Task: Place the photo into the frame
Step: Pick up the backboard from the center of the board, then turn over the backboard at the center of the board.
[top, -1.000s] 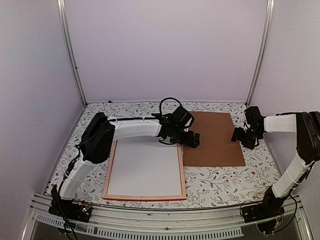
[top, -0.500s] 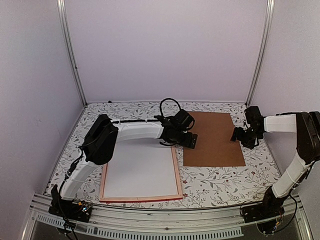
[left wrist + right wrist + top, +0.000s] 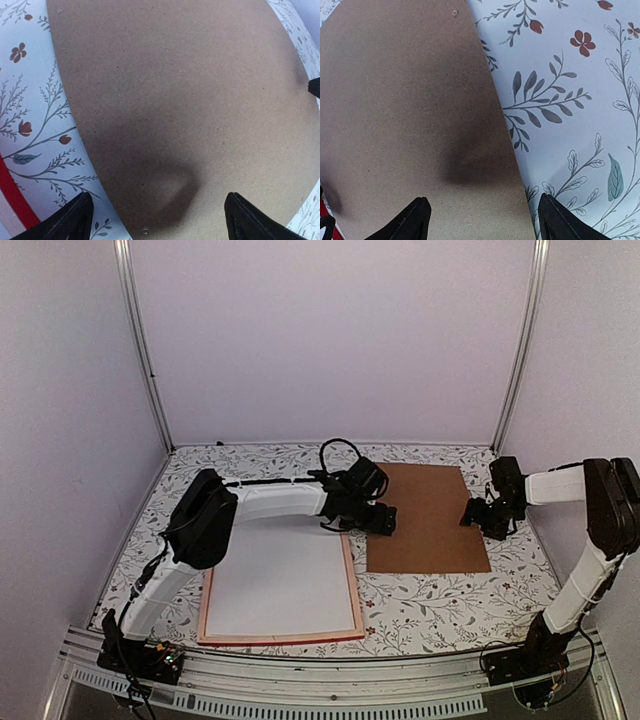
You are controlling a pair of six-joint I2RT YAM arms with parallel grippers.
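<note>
Photo [image 3: 280, 585], white back up, lies inside the frame [image 3: 280, 639] just left of the backing board [image 3: 430, 530]. Left jaws gape over that board's left edge, right jaws over its right.

No legible text, label, brand, number or sign in any view. Brown board [image 3: 428, 518]: plain, unmarked face. Tablecloth [image 3: 440, 605]: floral pattern only, no lettering. Photo [image 3: 280, 585]: blank white back facing up. Frame [image 3: 280, 639]: bare rails, nothing written. Arm housings: any markings too small to read.
</note>
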